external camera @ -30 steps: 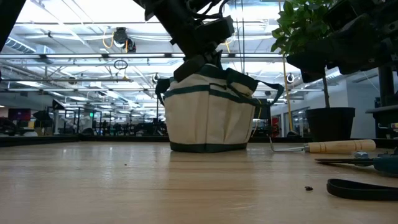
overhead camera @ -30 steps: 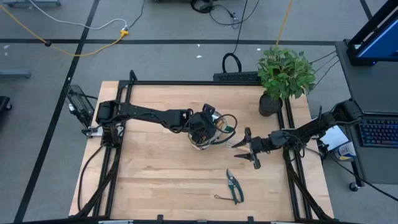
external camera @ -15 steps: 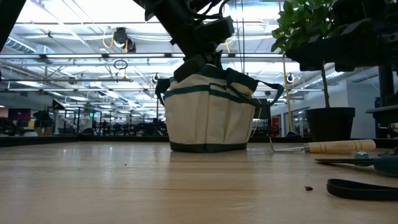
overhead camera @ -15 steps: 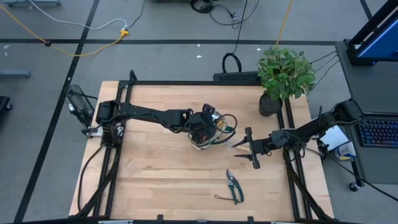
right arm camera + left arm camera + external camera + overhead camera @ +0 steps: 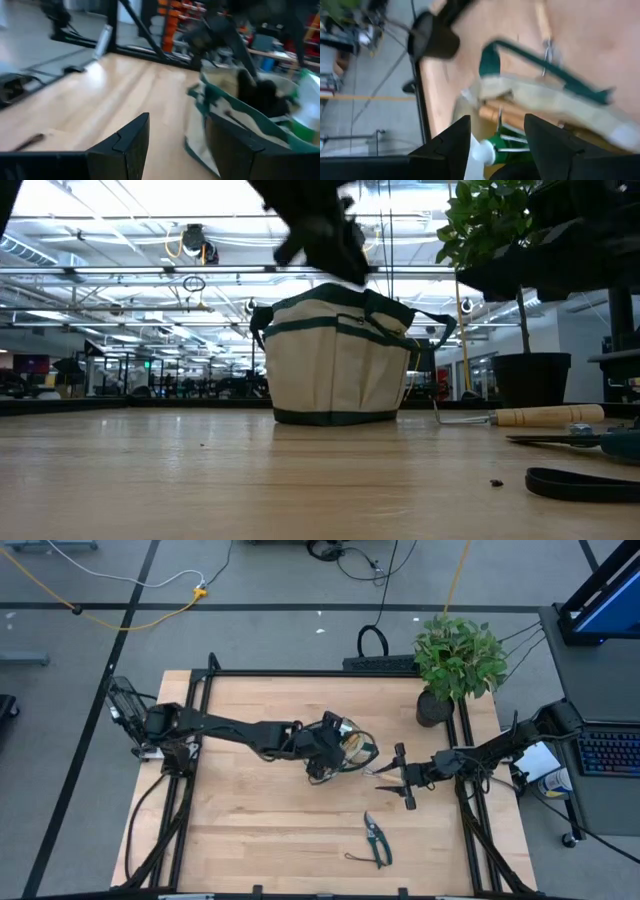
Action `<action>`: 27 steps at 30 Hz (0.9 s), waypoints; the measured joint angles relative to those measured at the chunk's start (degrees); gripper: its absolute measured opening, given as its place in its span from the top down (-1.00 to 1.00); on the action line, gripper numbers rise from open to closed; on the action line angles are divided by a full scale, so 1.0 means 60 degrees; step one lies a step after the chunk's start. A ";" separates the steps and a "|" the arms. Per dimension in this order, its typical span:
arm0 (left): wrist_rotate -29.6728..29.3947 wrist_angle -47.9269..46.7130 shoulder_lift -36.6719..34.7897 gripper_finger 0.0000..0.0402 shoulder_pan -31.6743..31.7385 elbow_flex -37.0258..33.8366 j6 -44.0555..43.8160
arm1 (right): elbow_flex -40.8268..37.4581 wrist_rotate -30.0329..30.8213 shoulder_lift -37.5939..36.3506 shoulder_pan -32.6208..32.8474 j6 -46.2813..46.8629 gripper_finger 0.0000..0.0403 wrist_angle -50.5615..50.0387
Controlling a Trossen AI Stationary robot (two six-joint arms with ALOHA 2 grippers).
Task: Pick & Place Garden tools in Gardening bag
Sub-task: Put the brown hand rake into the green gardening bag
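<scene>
The tan gardening bag (image 5: 338,360) with green trim stands upright on its base at the table's middle (image 5: 350,752). My left gripper (image 5: 497,142) hangs open just above the bag's mouth (image 5: 325,235). Below its fingers, wooden handles (image 5: 495,112) and a green and white spray bottle (image 5: 487,150) lie inside the bag. My right gripper (image 5: 400,777) is open to the right of the bag, above a wooden-handled tool (image 5: 530,417) that lies flat on the table. Pruning shears (image 5: 377,838) lie near the front edge.
A potted plant (image 5: 458,660) stands at the table's far right corner, its black pot (image 5: 530,380) behind the wooden-handled tool. A dark strap loop (image 5: 580,483) lies by the shears. Bare wood stretches to the left of the bag and along the near side.
My left gripper has risen out of the bag's mouth. It now hangs clear above the bag. The bag has stayed where it was.
</scene>
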 joint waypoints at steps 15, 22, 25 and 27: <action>-0.0488 -0.1980 -0.3265 0.29 -0.1453 0.0004 -0.2521 | 0.0002 0.0887 0.0002 0.0000 0.2181 0.09 -0.3372; -0.0485 -0.2889 -0.3603 0.34 -0.1542 0.0007 -0.3560 | 0.0007 0.0875 0.0003 0.0000 0.4118 0.09 -0.5510; -0.0485 -0.3094 -0.3579 0.34 -0.1549 -0.0007 -0.3573 | 0.0004 0.0862 0.0000 0.0003 0.4869 0.09 -0.6225; -0.0486 -0.3128 -0.3558 0.34 -0.1545 -0.0006 -0.3547 | 0.0007 0.0880 -0.0003 0.0000 0.5035 0.09 -0.6377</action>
